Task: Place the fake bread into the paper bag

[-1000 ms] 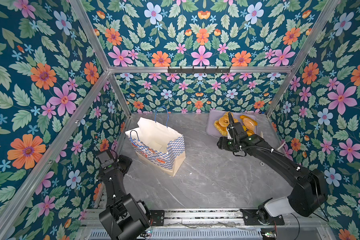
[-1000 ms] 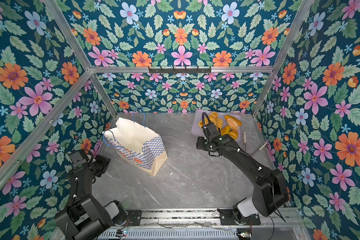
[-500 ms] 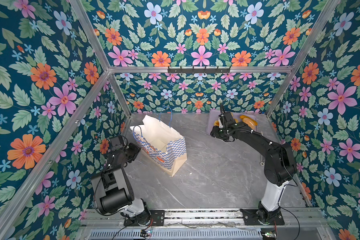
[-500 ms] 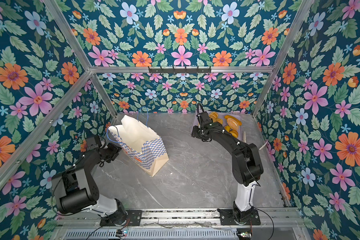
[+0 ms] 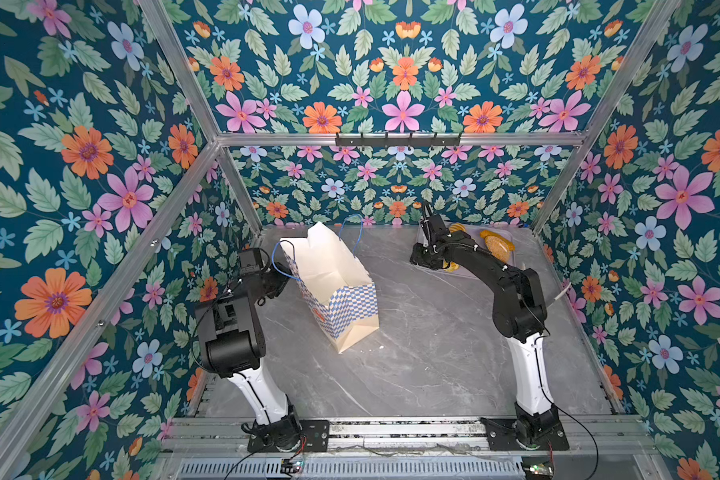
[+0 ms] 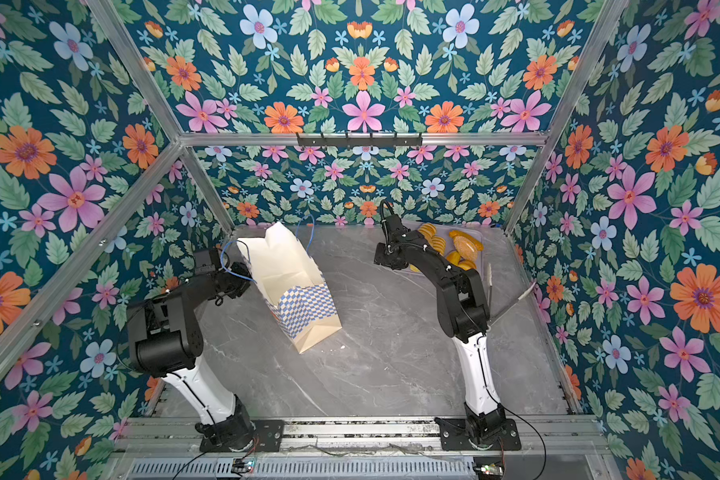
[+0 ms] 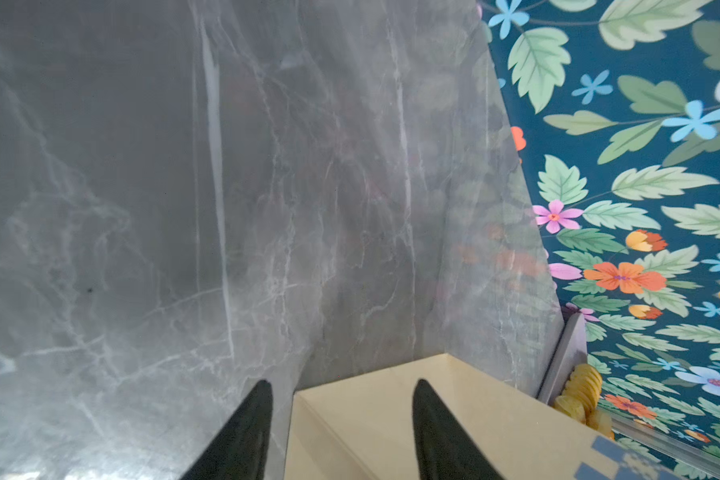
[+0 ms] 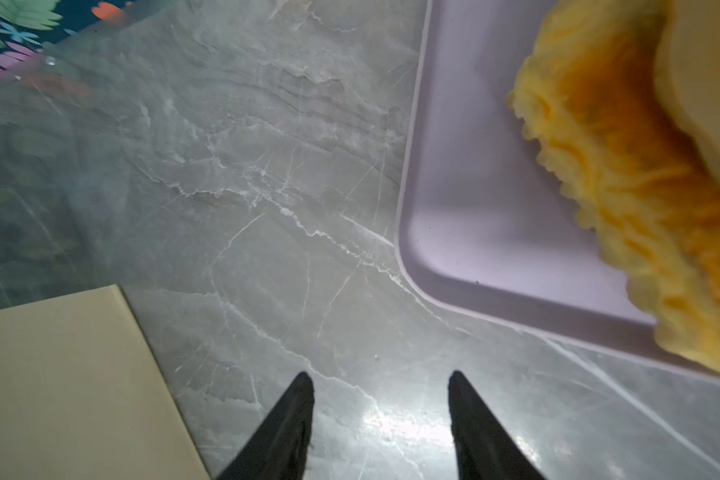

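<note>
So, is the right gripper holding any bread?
No: in the right wrist view the right gripper stands open over the table, and the bread lies on the tray.

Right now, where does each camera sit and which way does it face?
Top views: high above the base rail, looking down at the table, paper bag and fake bread; left arm and right arm show.
Left wrist: on the left arm, looking past the open left hand at bag and table.
Right wrist: looking past the open right hand at table, a corner of the tray and bread.
Shared: both wrist views show bag, table and bread.
</note>
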`<action>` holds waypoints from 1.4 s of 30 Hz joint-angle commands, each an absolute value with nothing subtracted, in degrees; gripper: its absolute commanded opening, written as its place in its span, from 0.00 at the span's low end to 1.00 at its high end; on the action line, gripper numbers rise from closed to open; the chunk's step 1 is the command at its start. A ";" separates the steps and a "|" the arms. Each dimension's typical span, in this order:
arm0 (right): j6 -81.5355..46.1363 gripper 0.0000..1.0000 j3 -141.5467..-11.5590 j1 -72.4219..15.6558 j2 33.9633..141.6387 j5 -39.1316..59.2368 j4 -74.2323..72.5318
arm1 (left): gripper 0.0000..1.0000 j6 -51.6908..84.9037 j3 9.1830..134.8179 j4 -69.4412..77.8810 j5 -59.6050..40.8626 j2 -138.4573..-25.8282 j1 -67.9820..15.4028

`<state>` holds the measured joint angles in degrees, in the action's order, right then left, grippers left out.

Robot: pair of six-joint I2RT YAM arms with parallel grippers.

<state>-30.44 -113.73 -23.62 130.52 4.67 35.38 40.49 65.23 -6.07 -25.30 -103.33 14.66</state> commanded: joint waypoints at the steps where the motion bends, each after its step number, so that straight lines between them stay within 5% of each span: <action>1: -28.59 0.51 -117.62 -23.78 133.46 4.55 39.53 | 0.70 39.54 63.12 -7.26 -23.13 -99.34 15.20; 11: -23.84 0.47 -130.03 -23.90 143.03 2.49 46.56 | 0.80 38.06 45.35 -8.91 -22.21 -78.00 16.24; 22: -21.15 0.40 -140.73 -25.76 150.50 0.65 53.78 | 0.81 37.53 43.41 -14.55 -22.80 -66.11 16.43; 27: -21.62 0.26 -136.48 -27.26 148.90 0.62 53.01 | 0.81 37.34 44.15 -15.79 -23.04 -64.99 16.51; 42: -30.49 0.24 -109.02 -32.73 132.67 4.91 40.59 | 0.81 35.29 47.73 -19.71 -22.07 -62.80 17.56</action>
<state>-26.96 -111.66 -32.08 134.39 1.76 41.71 36.86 46.81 -18.55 -22.35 -62.92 17.23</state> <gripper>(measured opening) 0.240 0.813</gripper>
